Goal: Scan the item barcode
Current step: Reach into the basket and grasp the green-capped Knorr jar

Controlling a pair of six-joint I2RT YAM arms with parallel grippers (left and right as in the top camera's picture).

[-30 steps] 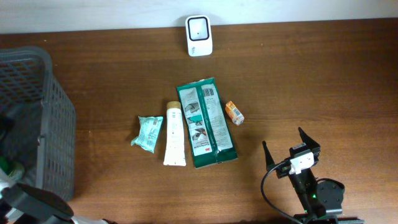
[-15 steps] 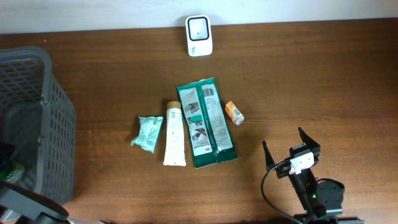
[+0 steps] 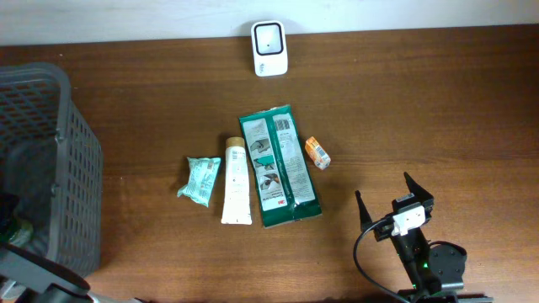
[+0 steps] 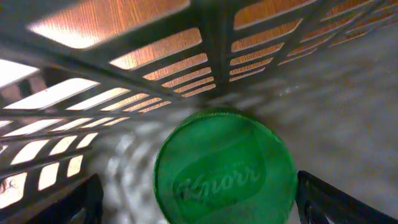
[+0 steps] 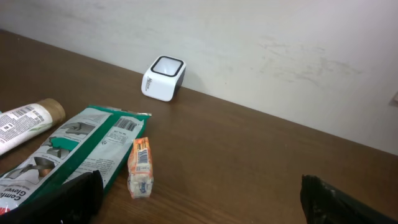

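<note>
Squarely, Knorr lid (image 4: 225,168) ahead of left gripper (image 4: 198,180), wide open, empty; right gripper (image 5: 199,180) open

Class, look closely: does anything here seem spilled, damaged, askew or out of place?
Nothing looks spilled or damaged. The tube, green pack and teal packet lie side by side; only the small orange packet sits at a slant beside the pack.

Green lid (image 4: 224,167) in basket (image 4: 217,37): "Knorr". Other txt unreadable.
</note>
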